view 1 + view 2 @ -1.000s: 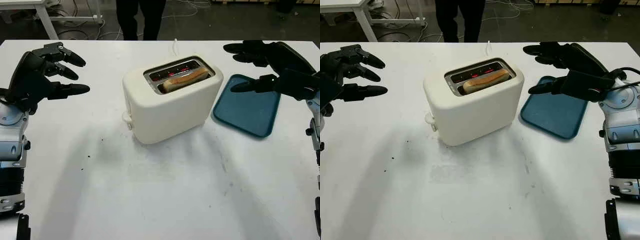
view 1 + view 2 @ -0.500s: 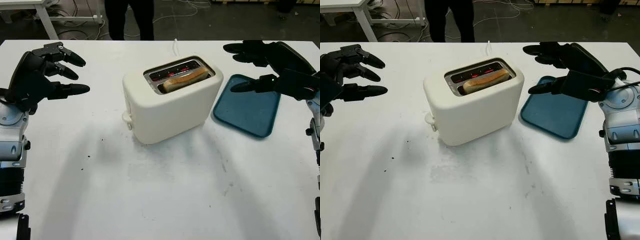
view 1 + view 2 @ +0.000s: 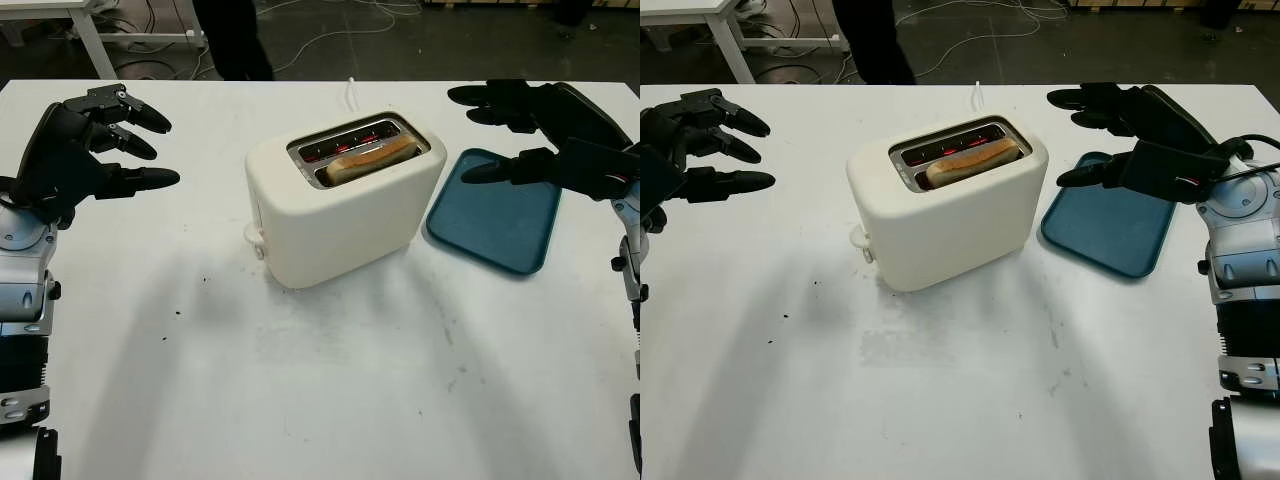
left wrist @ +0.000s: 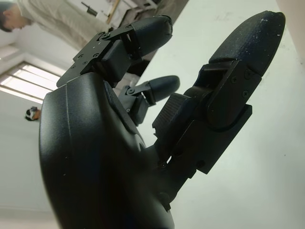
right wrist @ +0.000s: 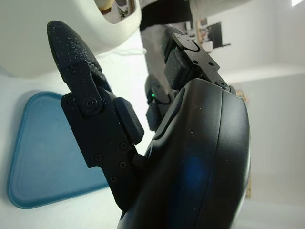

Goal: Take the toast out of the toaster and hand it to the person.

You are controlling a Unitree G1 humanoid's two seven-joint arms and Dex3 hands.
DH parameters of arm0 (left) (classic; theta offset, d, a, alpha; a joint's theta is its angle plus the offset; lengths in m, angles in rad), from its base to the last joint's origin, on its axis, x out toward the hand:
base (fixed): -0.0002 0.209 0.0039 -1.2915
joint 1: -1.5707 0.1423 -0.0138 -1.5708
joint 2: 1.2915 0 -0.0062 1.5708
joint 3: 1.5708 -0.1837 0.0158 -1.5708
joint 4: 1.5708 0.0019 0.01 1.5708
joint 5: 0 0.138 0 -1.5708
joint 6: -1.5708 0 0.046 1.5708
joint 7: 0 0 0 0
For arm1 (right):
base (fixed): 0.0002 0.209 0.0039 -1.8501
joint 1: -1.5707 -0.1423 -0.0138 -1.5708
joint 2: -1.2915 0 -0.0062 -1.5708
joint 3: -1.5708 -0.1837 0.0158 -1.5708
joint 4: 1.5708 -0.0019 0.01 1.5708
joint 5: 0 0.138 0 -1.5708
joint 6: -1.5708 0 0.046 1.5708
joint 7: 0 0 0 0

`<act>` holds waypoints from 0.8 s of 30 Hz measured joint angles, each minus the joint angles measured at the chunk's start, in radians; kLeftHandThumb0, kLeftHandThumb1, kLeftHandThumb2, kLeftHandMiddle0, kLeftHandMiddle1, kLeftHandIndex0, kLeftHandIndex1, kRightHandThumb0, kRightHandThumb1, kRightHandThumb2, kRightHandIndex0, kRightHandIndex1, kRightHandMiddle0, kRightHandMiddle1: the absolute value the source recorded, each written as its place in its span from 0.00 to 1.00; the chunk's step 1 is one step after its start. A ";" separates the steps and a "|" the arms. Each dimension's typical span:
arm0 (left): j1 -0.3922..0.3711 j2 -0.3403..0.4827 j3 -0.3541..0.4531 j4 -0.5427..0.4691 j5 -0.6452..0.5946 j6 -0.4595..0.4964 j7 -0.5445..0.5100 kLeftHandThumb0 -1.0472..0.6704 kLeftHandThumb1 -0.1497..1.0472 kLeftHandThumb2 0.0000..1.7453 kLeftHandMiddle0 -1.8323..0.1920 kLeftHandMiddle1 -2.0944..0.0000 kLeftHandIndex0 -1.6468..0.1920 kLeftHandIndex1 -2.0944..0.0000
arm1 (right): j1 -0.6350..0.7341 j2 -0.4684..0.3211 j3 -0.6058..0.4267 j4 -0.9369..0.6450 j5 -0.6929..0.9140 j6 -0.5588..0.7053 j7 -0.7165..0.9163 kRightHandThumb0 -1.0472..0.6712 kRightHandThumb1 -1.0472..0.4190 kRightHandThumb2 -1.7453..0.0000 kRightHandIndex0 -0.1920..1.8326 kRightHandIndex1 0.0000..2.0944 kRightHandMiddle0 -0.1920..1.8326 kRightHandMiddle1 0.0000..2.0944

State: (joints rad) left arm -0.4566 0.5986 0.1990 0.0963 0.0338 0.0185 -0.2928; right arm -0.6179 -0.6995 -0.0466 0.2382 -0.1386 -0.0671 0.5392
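Note:
A cream toaster [image 3: 340, 210] stands in the middle of the white table [image 3: 300, 400]. One slice of toast [image 3: 372, 157] sticks up from its front slot; the rear slot glows red. My left hand [image 3: 120, 140] hovers open at the table's left, well away from the toaster. Over the blue tray [image 3: 495, 225] my right hand [image 3: 490, 135] hangs open, to the right of the toaster, holding nothing. A person's dark legs [image 3: 232, 40] stand beyond the table's far edge, left of centre.
The toaster's white cord [image 3: 351, 92] runs off the far edge. The blue tray lies flat right of the toaster. Cables lie on the dark floor behind, and a white table leg [image 3: 95, 45] stands at the back left.
The person's legs have moved to the left along the far side of the table. Both hands and the toaster stay where they were.

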 measured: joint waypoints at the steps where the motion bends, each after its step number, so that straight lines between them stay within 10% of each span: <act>1: 0.000 0.000 0.000 0.000 0.000 0.000 0.000 0.00 0.63 0.00 0.62 0.45 0.58 0.50 | 0.000 0.000 0.000 0.000 0.003 0.000 0.000 0.15 0.20 1.00 0.34 0.02 0.32 0.00; 24: 0.000 0.000 0.000 0.000 0.000 -0.001 0.000 0.00 0.65 0.00 0.63 0.45 0.58 0.50 | 0.003 0.000 0.005 -0.003 0.003 -0.003 -0.009 0.14 0.19 1.00 0.35 0.02 0.33 0.00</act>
State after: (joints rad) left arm -0.4566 0.5986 0.1990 0.0963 0.0338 0.0178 -0.2926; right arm -0.6150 -0.6995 -0.0415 0.2350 -0.1355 -0.0699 0.5302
